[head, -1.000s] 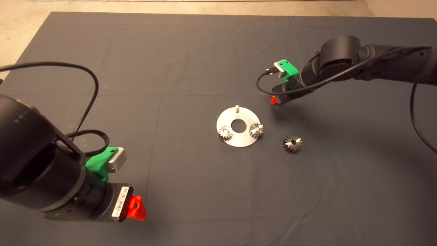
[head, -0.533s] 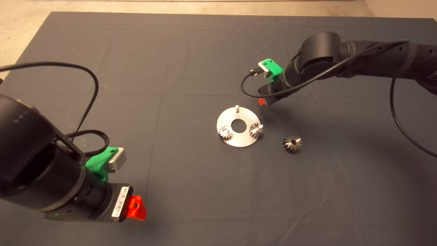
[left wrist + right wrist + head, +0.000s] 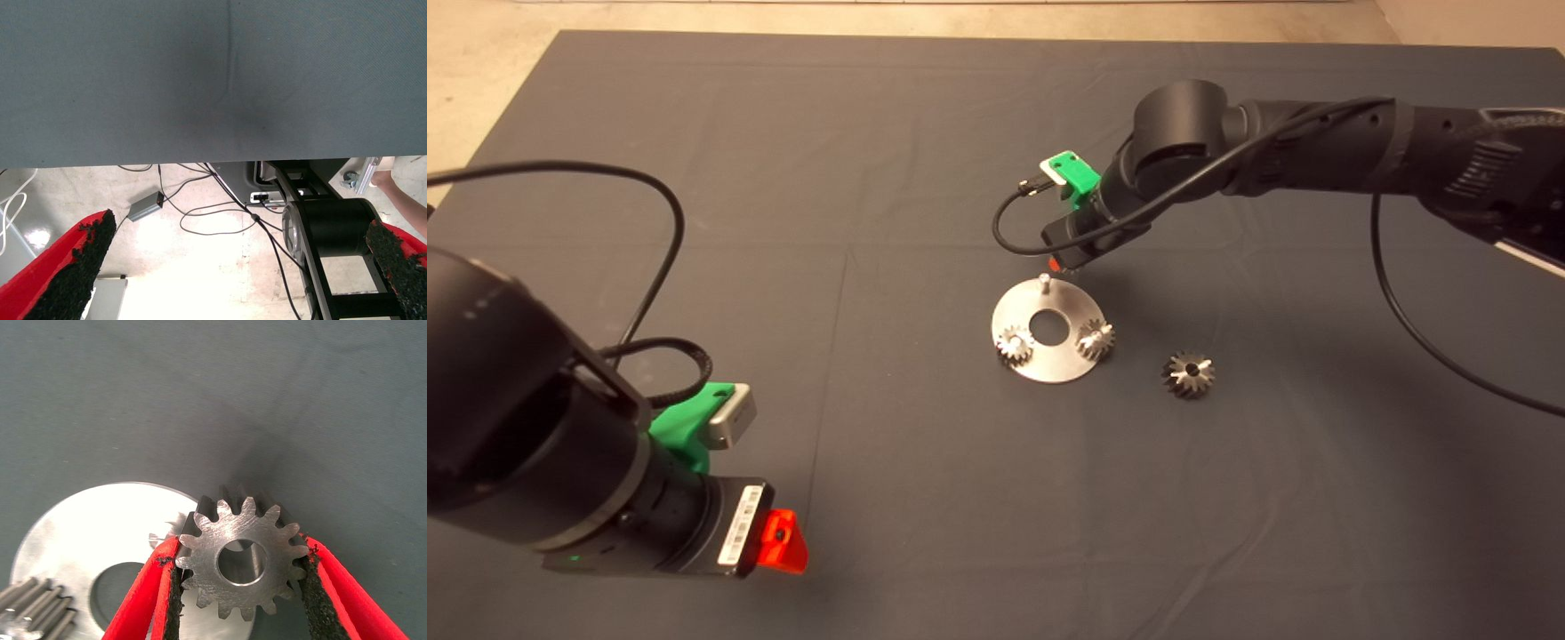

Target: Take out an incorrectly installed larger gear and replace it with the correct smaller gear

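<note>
My right gripper (image 3: 1060,261) is shut on the smaller gear (image 3: 240,561), dull grey with short straight teeth, held by its rim between both pads. It hovers just beside and above the bare pin (image 3: 1043,280) at the far edge of the round steel plate (image 3: 1049,366). The plate (image 3: 87,533) lies under the gear in the right wrist view. The larger gear (image 3: 1188,373), with flared shiny teeth, lies loose on the mat to the right of the plate. My left gripper (image 3: 783,540) is parked at the lower left, open and empty.
Two brighter small gears (image 3: 1014,344) (image 3: 1096,340) sit on the plate's near pins, either side of its centre hole (image 3: 1051,328). The left wrist view shows the mat's edge, floor cables and a person's limb (image 3: 403,193).
My right arm has carried the smaller gear leftward across the mat, from right of the plate to just beside the bare pin. The left arm and the gears on the mat have not moved.
</note>
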